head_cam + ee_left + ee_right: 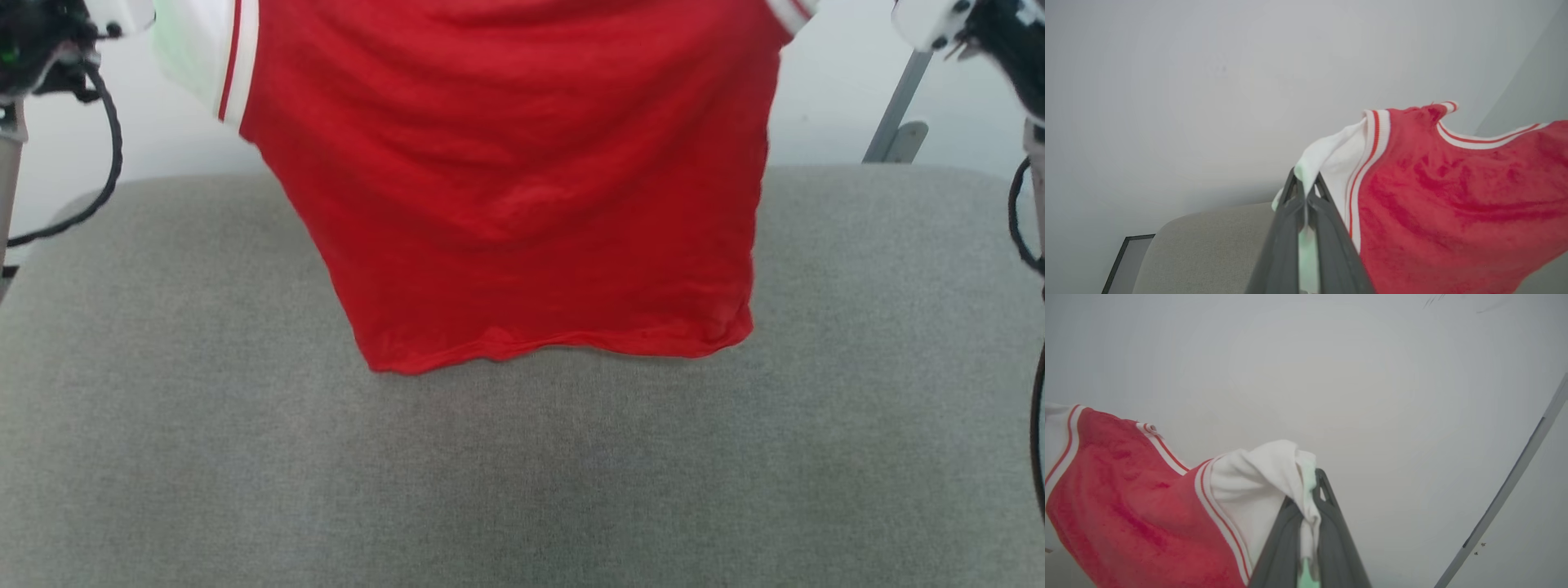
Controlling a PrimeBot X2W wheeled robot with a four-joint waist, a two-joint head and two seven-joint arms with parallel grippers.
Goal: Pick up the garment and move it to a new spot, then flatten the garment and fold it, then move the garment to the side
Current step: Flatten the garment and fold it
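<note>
**Head view, near to far.** A grey cloth-covered counter (522, 474) spans the foreground and reaches back to a rounded far edge. Above its middle hangs the garment (522, 180), held up in the air and spread wide, with its plain red side towards the camera. Its wavy lower hem sits lowest and nearest, over the centre of the counter; whether the hem touches the cloth cannot be told. The red body widens upward to white sleeves edged in red-and-white striped trim at the upper left and upper right. A black cable (110, 163) loops down beside the arm at the left edge. Behind the counter stand a pale wall and, at the upper right, a slanted grey metal strut (898, 106).

**Left wrist view.** The left gripper (1305, 179) has its dark fingers (1282, 245) pressed together on a bunch of white sleeve fabric, which emerges above the tips. The striped trim and red body stretch away to the right, and a corner of the counter lies below.

**Right wrist view.** The right gripper (1310, 486) has its fingers (1339, 547) clamped on the other white sleeve, whose fabric folds over the tips. The red body extends to the left, against the pale wall.
</note>
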